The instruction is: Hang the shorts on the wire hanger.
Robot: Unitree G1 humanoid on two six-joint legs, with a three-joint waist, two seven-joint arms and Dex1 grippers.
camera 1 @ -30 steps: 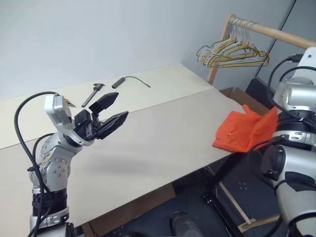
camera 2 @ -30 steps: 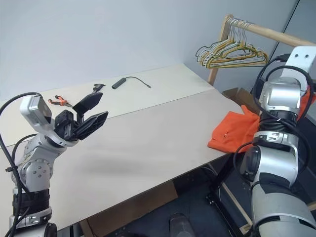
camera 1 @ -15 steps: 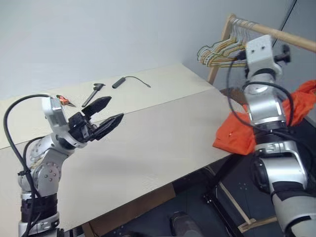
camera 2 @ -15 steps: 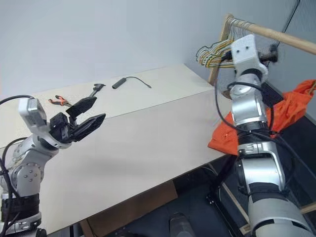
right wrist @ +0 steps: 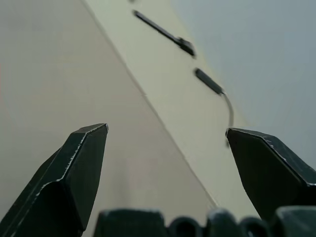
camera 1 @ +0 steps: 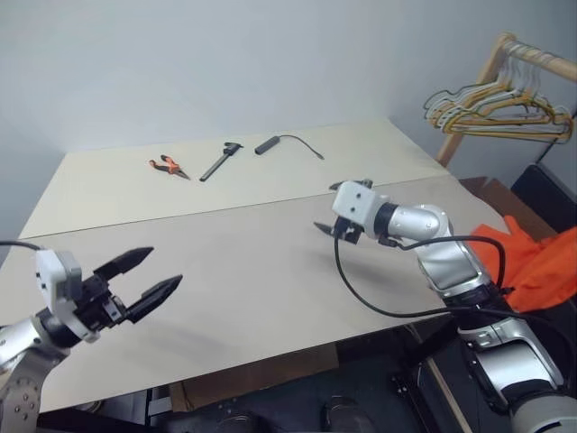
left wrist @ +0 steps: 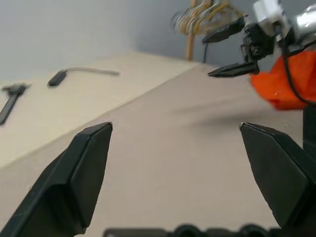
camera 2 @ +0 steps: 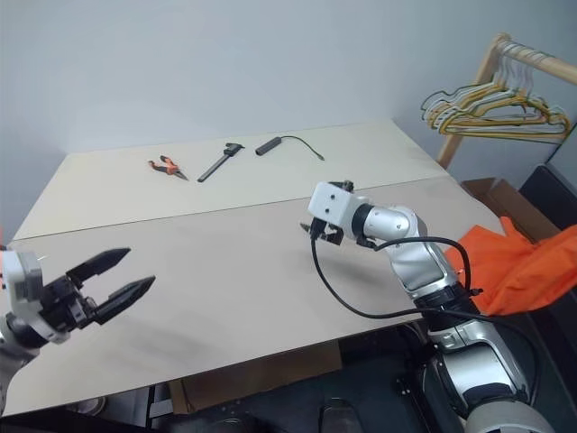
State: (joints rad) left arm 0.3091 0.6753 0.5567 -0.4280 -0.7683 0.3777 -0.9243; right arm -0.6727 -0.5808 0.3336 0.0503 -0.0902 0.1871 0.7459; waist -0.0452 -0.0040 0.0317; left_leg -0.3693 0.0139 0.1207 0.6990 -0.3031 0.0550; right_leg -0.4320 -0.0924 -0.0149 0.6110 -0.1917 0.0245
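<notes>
The orange shorts (camera 1: 539, 267) lie bunched at the table's right edge, partly behind my right arm. They also show in the left wrist view as shorts (left wrist: 279, 90). The wire hanger is out of view as a single piece; I cannot pick it out. My right gripper (camera 1: 339, 204) hovers over the middle of the table, well left of the shorts, open and empty. My left gripper (camera 1: 165, 267) hangs open and empty over the table's near left part. The left wrist view faces the right gripper (left wrist: 206, 57), whose jaws stand wide apart.
A bunch of yellow, green and white hangers (camera 1: 498, 101) hangs on a wooden rail (camera 1: 541, 56) at the far right. Orange-handled pliers (camera 1: 168, 166), a black tool (camera 1: 221, 161) and a black corded handle (camera 1: 279, 142) lie at the table's far side. A cardboard box (camera 2: 494, 195) stands beyond the right edge.
The whole view has shifted. My right arm has swung from beside the rack down and left over the table's middle. My left gripper has dropped and drawn back toward the near left. Both stay open.
</notes>
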